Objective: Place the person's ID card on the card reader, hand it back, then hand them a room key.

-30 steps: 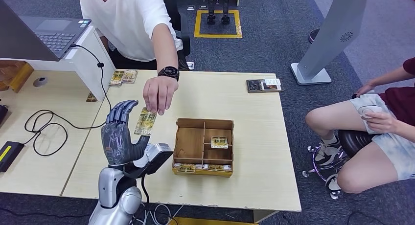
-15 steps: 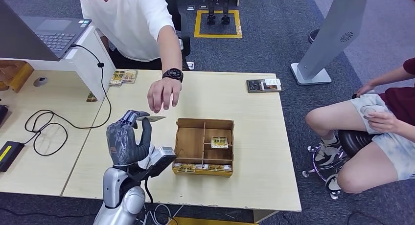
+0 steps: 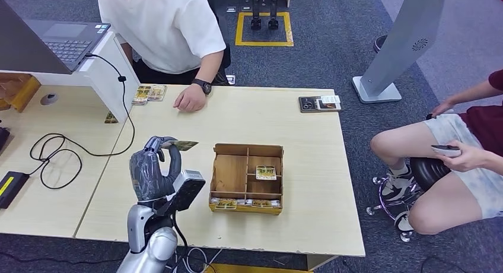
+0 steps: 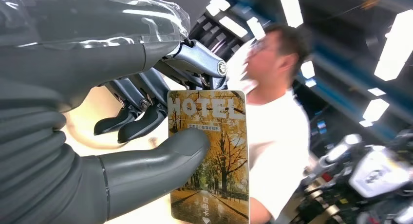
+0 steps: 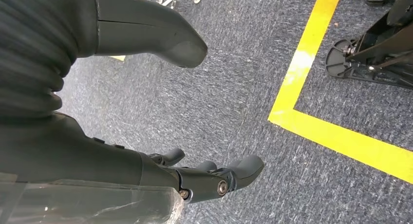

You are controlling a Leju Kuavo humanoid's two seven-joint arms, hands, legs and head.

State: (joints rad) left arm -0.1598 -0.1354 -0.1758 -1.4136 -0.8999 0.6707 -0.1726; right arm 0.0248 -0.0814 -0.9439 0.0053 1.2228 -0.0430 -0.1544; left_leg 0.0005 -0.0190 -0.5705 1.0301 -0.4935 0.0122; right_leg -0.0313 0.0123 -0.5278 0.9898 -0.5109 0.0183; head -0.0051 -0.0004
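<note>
Left hand (image 3: 155,169) gripped card (image 3: 181,145), thumb (image 4: 160,160) pressing card face against fingers (image 4: 146,121), above table (image 3: 308,142) left of box (image 3: 247,178). Advice: keep pinch firm, card flat, carry level to reader; reader's spot could not be told. Right hand (image 5: 146,151) hung over floor, fingers apart, held nothing. Person's hand (image 3: 190,100) rested on table, well apart.

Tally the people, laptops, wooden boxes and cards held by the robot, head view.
people: 2 (white-shirted person, seated person in maroon top)
grey open laptop: 1
brown wooden divided box: 1
yellow printed motel card, pinched in left hand: 1
total: 5
</note>
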